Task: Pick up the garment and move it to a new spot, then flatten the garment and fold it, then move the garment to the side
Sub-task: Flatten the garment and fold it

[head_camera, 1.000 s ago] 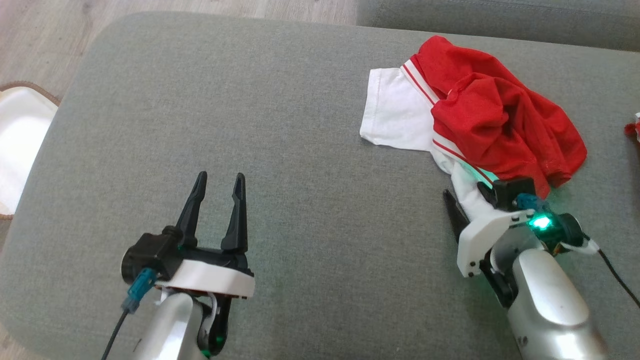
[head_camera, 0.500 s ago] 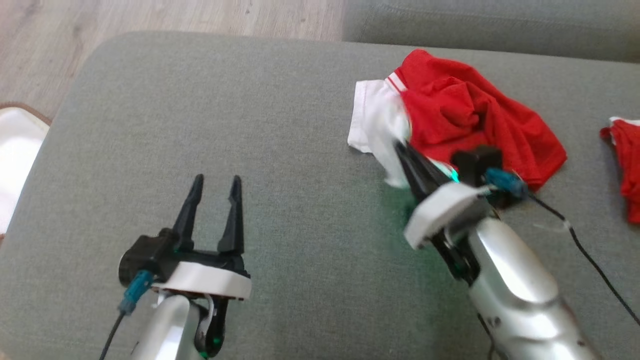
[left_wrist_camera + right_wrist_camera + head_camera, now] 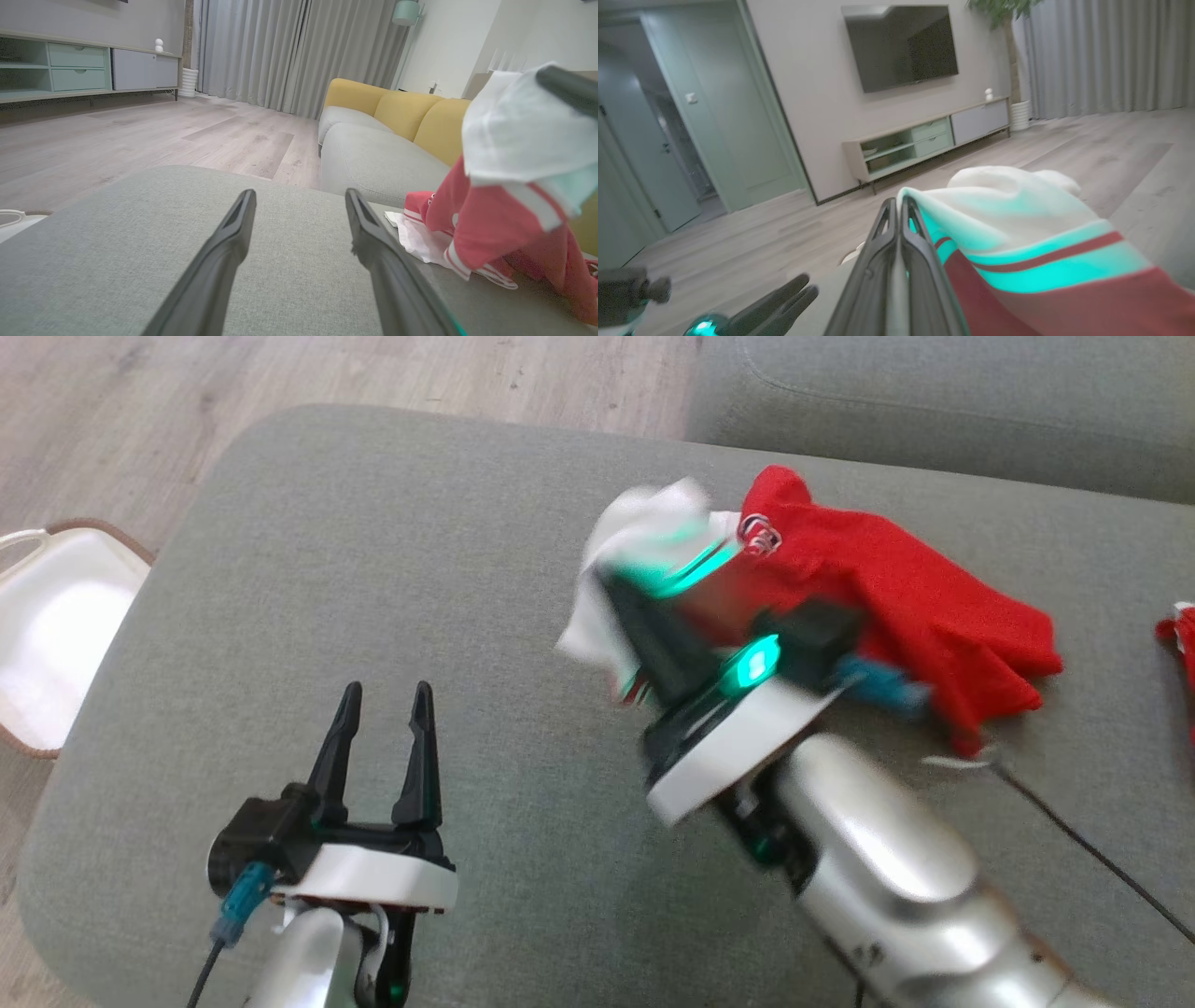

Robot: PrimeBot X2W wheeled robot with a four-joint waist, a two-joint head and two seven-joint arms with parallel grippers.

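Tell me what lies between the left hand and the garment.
Bare grey cushion, nothing on it, from the left hand to the garment; the head view shows it.

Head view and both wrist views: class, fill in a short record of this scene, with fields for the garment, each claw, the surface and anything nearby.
Item: red and white garment, crumpled
Position: white end raised, red end trailing on the grey cushion
Held by: right claw, shut on the white part
Free arm: left claw, open, holding nothing, over the cushion, apart from the garment
Nearby: white-lined basket on the wooden floor, to the robot's left
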